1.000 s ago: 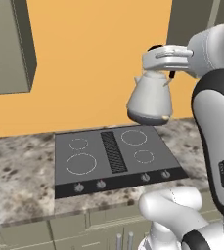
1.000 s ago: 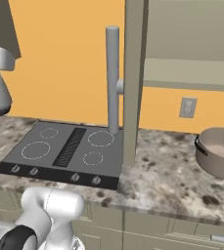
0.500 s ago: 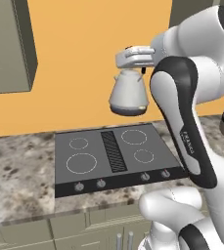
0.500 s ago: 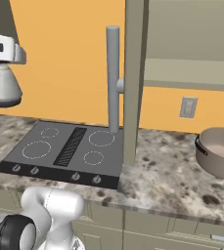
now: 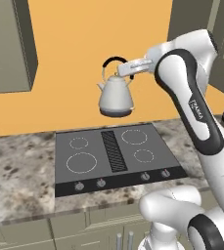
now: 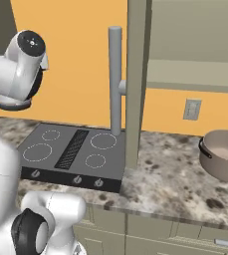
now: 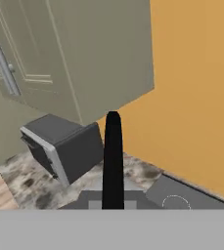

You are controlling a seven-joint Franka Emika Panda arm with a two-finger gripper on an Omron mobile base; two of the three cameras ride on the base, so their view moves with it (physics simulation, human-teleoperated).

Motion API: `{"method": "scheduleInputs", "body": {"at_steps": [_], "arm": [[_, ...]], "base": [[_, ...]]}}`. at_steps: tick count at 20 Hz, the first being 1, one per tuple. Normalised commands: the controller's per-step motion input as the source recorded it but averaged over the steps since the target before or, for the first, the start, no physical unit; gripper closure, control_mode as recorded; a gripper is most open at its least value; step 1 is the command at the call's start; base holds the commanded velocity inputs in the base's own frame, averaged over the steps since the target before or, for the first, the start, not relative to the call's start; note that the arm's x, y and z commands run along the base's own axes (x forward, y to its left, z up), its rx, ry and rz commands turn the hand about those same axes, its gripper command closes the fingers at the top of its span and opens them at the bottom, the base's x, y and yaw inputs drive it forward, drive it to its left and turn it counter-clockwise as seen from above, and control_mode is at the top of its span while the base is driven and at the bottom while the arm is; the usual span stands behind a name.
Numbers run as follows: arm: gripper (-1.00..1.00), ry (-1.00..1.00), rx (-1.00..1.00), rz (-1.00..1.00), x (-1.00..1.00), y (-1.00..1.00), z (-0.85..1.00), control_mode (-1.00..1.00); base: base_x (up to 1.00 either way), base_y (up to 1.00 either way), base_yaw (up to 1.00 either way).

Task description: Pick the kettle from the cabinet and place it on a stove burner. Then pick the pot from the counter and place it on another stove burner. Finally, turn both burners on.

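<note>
A: Where was the kettle (image 5: 116, 96)?

B: In the air, hanging upright over the back of the dark cooktop (image 5: 114, 155), above its vent grille (image 5: 112, 150). It touched nothing below. Its spout pointed toward the left of the left base view, and the black hoop handle (image 5: 112, 62) rose above the lid.

A: And the gripper (image 5: 128, 69)?

B: Clamped on that hoop handle at its right side, fingers fully closed around it. In the hand view the handle showed as 1 dark upright bar (image 7: 113, 161) between the finger tips.

A: The burner it was meant for?

B: The large white ring (image 5: 81, 162) sat at the front left of the grille, bare. The kettle hung behind it and to its right. 3 smaller rings shared the cooktop, and 4 knobs ran along its front edge.

A: The pot (image 6: 223, 155)?

B: On the speckled granite counter (image 6: 170, 179), well to the right of the cooktop in the right base view, near the wall outlet (image 6: 191, 109). A tall olive-grey panel stood between it and the cooktop.

A: The cabinet (image 6: 194, 74)?

B: Its long shelf board ran above the pot, on the right of that panel. I could not tell what lay on it.

A: Anything else?

B: A dark grey box (image 7: 64, 149) stood on the counter under a panelled wall cabinet (image 7: 79, 53) in the hand view
</note>
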Motion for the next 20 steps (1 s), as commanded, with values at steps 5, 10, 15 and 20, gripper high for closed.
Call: {"method": "scheduleInputs", "body": {"at_steps": [5,10,15,20], "arm": [[1.00,-0.12,0.00,0.22,0.60,0.30,-0.41,-1.00],[1.00,-0.16,0.00,0.14,0.42,0.29,-0.35,-1.00],[1.00,-0.24,-0.06,0.11,0.04,0.31,-0.37,-1.00],[1.00,-0.14,0.00,0.08,0.29,0.03,-0.40,-1.00]], "base": [[0.00,0.00,0.00],[0.00,0.00,0.00],[0.00,0.00,0.00],[0.00,0.00,0.00]]}}
